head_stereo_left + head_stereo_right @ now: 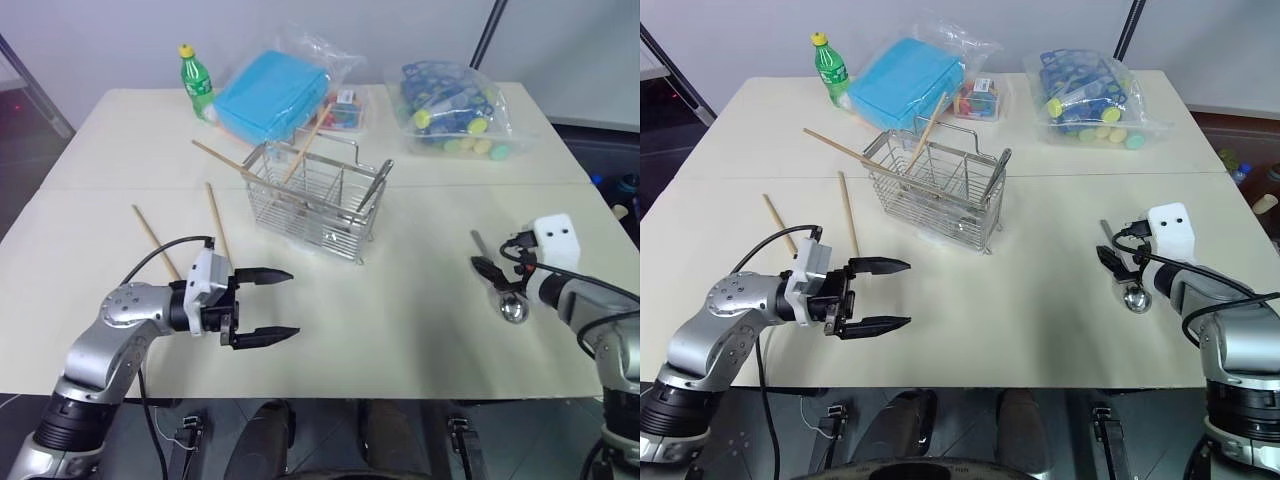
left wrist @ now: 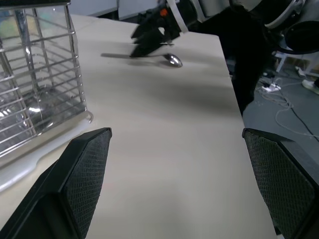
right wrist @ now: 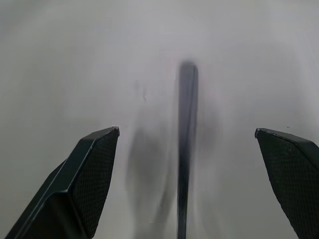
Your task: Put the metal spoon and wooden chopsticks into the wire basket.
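Slim shiny metal spoon [image 1: 497, 282] lies lengthwise beneath the right hand [image 1: 492, 273], fingers apart; left hand [image 1: 268, 306], also apart, is farther.

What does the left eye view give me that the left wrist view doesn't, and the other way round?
Left eye alone: two wooden chopsticks loose on the table, the green bottle and two plastic bags. Left wrist alone: the floor with cables past the table edge. Both: the wire basket, the metal spoon lying at the open right gripper, and the open left gripper.
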Motion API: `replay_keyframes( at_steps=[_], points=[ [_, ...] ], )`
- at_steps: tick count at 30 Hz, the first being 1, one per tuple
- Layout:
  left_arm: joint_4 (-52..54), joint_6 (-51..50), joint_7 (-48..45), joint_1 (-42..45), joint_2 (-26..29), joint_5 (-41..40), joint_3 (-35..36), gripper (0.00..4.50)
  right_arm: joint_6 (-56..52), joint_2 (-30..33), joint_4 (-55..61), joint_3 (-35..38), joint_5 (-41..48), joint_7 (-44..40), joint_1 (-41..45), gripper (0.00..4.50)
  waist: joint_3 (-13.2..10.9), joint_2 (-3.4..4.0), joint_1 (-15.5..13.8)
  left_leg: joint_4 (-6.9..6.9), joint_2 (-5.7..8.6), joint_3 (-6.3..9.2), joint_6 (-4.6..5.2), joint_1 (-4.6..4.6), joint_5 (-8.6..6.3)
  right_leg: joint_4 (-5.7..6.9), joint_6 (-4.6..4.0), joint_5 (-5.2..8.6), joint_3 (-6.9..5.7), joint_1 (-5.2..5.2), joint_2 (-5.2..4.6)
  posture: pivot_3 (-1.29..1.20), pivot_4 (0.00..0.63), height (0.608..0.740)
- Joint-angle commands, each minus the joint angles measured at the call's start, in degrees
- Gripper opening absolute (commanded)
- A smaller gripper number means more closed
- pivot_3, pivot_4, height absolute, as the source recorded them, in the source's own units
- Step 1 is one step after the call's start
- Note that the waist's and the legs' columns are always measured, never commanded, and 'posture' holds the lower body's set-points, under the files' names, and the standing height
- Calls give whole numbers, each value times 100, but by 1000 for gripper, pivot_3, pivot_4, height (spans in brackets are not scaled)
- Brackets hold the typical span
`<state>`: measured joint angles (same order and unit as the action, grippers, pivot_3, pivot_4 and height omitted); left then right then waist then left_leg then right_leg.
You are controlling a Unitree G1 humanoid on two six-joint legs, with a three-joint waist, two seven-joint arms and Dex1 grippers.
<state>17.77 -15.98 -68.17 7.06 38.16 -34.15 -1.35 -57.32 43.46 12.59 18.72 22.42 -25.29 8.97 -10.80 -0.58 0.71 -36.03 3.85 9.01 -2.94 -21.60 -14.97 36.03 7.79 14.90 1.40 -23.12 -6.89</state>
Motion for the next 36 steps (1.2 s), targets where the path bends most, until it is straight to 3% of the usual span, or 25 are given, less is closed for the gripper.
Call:
replay_keyframes(
  at_steps=[1, 14, 31, 34, 36],
  points=[
    [265, -3, 120, -76, -25, -22, 48, 4414, -73, 342, -203, 136, 140, -408, 93, 4500, 0, 0, 1, -1, 0, -1, 0, 0, 0, 0, 0, 0, 0, 0, 0, 0, 150, 740],
    [540, -37, 397, -329, -127, -148, 139, 4414, -377, 917, -863, -380, 346, -1389, 313, 4500, 0, -1, 0, -3, -4, -8, 0, 2, 0, -1, 2, -1, 0, 1, 0, 0, 150, 740],
    [413, -131, 395, -54, -23, -233, 284, 4414, -181, 813, -1097, -812, 177, -1560, 488, 4500, 8, -19, 27, -7, -34, -30, 0, 14, 0, -3, -10, -6, 1, 7, 21, 0, 150, 740],
    [412, -127, 468, -52, -58, -222, 284, 4500, -191, 780, -1091, -862, 165, -1562, 556, 3633, 7, -21, 33, -7, -37, -31, -1, 15, 0, -3, -11, -7, 1, 6, 23, 0, 150, 740],
    [434, -134, 524, -55, -85, -230, 287, 4500, -244, 775, -1047, -891, 183, -1586, 588, 2669, 7, -21, 29, -5, -37, -31, -1, 15, 0, -2, -9, -8, 1, 5, 24, 0, 150, 740]
  ],
)
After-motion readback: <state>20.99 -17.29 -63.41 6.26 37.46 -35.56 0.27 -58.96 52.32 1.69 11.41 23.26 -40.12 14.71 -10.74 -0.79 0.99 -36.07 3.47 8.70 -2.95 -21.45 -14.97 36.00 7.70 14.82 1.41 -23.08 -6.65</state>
